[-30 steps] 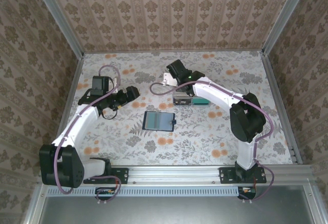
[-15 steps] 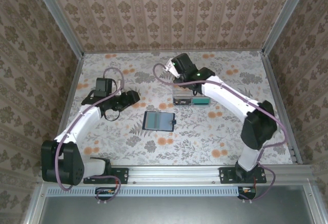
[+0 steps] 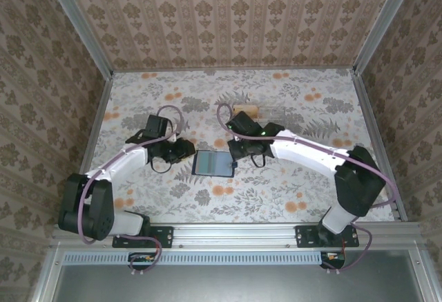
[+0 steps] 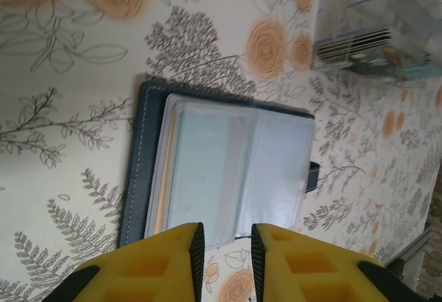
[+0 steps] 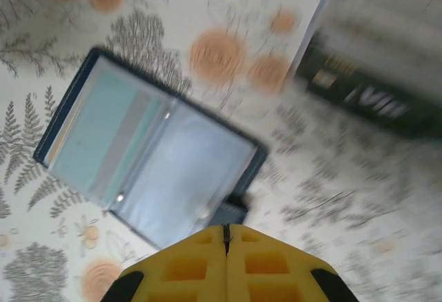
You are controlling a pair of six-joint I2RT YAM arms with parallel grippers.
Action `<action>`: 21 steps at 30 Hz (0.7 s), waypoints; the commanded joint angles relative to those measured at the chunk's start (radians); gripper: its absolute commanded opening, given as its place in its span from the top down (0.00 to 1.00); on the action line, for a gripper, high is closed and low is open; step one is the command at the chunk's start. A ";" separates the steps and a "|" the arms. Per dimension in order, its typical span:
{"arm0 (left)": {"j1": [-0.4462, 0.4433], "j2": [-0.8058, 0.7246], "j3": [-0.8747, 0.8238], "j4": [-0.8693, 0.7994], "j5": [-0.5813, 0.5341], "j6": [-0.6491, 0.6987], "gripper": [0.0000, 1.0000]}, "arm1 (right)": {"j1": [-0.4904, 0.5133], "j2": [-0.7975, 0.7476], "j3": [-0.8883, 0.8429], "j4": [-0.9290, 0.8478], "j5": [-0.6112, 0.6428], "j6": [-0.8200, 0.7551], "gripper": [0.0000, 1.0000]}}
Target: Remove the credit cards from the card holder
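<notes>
Card holder (image 3: 214, 164) lies flat and open on the flowery desk (image 3: 297, 188), about mid-desk, navy cover down and blue-grey pockets facing up. It sits btwn the two arms' ends. Left jaws are just beside its left edge in the top view, and right jaws are over its far right corner. Can't tell from above whether either touches it. In the left wrist view the holder (image 4: 221, 177) is right under the yellow fingers (image 4: 173, 260). Those fingers stand a little apart w/ nothing btwn them, so left jaws are released. That view also shows the navy border w/ pale stitching down one side and clear sleeves over the pockets. A thin orange card edge (image 4: 164, 177) peeks out at the stitched side, and a small dark tab (image 4: 313, 176) sticks out of the opposite edge. In the right wrist view, which is partly blurred, the holder (image 5: 148, 157) lies slantwise. One half looks teal w/ a grey stripe, the other a paler blue-grey. The yellow fingers (image 5: 186, 264) there are pressed tight together, just a thin seam, so right jaws are clenched on nothing. A clear plastic box (image 4: 376, 36) sits close to the holder toward the far side of the desk, w/ a row of cards (image 4: 352, 43) standing on edge inside. The right wrist view shows it (image 5: 373, 88) as a dark smear w/ pale lettering too blurred to read.
</notes>
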 commanded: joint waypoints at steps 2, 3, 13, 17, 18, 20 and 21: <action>-0.019 0.032 -0.018 0.018 0.008 -0.003 0.73 | 0.023 0.103 -0.045 0.073 -0.124 0.273 1.00; -0.020 0.036 -0.018 0.019 0.008 -0.001 0.73 | 0.028 0.121 -0.047 0.083 -0.130 0.285 1.00; -0.046 0.113 0.001 0.027 0.031 0.026 0.68 | 0.035 0.229 -0.017 0.032 -0.115 0.310 0.99; -0.056 0.142 0.003 0.035 0.029 0.028 0.68 | 0.035 0.252 -0.017 0.024 -0.110 0.300 0.98; -0.059 0.148 0.005 0.035 0.027 0.031 0.68 | 0.035 0.255 -0.016 0.020 -0.104 0.300 0.98; -0.066 0.160 0.005 0.035 0.020 0.033 0.68 | 0.035 0.252 -0.019 0.023 -0.104 0.297 0.98; -0.067 0.163 0.005 0.036 0.017 0.033 0.68 | 0.035 0.251 -0.020 0.024 -0.105 0.293 0.98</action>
